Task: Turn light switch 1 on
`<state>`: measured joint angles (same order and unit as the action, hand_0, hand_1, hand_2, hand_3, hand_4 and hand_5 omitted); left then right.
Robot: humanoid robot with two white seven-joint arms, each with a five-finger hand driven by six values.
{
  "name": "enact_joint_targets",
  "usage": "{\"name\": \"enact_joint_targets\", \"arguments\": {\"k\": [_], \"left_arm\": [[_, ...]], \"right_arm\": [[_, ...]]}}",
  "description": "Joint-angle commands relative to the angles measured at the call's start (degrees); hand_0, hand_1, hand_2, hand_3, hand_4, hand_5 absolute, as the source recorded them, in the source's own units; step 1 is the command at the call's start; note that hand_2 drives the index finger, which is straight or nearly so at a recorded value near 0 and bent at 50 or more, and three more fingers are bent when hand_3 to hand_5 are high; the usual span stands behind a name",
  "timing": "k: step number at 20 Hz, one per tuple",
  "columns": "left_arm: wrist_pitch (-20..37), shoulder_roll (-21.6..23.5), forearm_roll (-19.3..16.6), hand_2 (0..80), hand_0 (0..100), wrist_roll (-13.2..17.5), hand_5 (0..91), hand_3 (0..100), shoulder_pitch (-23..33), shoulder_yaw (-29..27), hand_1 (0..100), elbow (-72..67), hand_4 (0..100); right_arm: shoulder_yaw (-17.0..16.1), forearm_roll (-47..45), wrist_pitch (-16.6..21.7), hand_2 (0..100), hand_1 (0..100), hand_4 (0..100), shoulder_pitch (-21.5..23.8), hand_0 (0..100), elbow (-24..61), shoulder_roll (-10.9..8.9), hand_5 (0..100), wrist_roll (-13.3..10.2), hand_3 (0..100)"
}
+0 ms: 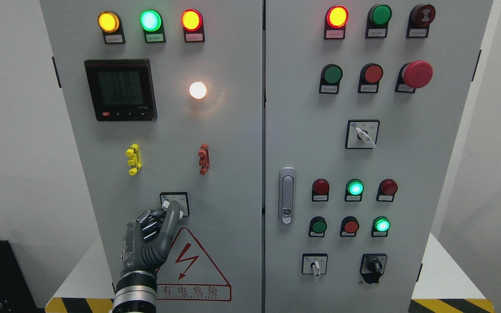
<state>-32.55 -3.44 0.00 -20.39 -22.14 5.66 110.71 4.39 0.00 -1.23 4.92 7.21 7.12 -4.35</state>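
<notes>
Your left hand comes up from the bottom edge, left of centre, with its fingers curled and its thumb against the white knob of the light switch low on the cabinet's left door. The thumb lies right across the knob, so you can't read which way it points, but the little label plate behind it is still mostly visible. The forearm is cut off at the bottom of the frame. The white lamp above is glowing. Room-wise, the switch sits just above the red warning triangle, well below the yellow clip and red clip, and well clear of the door seam and the latch handle on the right door.
</notes>
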Motion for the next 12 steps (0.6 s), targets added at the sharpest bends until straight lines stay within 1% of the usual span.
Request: {"name": "enact_joint_targets", "arguments": {"k": [1, 7, 9, 12], "left_arm": [[0.12, 0.27, 0.18, 61.1, 13, 0.00, 88.9, 100, 1.40, 0.05, 45, 1.96, 99], [0.90, 0.19, 0.18, 61.5, 11, 0.09, 88.9, 100, 5.35, 0.05, 45, 3.80, 99], [3.70, 0.27, 0.09, 61.6, 11, 0.09, 88.9, 100, 7.80, -0.30, 44, 4.33, 99], [11.52, 0.62, 0.09, 61.8, 10, 0.53, 88.9, 100, 13.60, -1.18, 44, 4.42, 99]], "right_arm": [[0.00, -1.41, 0.00, 0, 0, 0, 0.00, 0, 0.00, 0.00, 0, 0.04, 0], [0.00, -1.41, 0.00, 0, 0, 0, 0.00, 0, 0.00, 0.00, 0, 0.04, 0], [0.00, -1.41, 0.00, 0, 0, 0, 0.00, 0, 0.00, 0.00, 0, 0.04, 0], [0.00, -1.41, 0.00, 0, 0, 0, 0.00, 0, 0.00, 0.00, 0, 0.04, 0]]}}
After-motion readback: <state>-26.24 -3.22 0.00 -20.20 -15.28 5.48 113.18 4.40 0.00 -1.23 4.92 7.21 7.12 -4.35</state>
